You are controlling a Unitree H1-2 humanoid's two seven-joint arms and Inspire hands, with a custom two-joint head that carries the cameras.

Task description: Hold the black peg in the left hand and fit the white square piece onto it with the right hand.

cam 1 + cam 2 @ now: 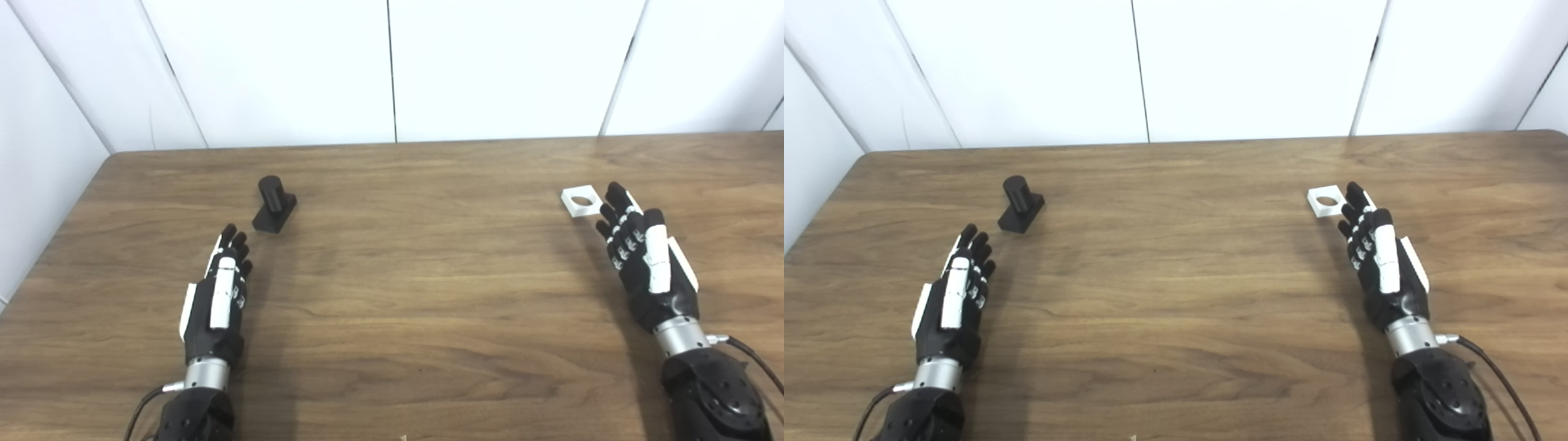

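Observation:
The black peg (274, 205), a short cylinder on a flat black base, stands on the wooden table (404, 275) at the left. My left hand (219, 294) hovers open above the table on the near side of it, holding nothing. The white square piece (581, 200) with a round hole lies flat at the right. My right hand (643, 260) is open, its fingertips well above the table, not touching the piece. Same scene in the right eye view: peg (1021, 204), white piece (1326, 201).
White wall panels (392, 67) rise behind the table's far edge. The table's left edge (55, 239) runs diagonally near my left arm. A cable (756, 361) trails from my right wrist.

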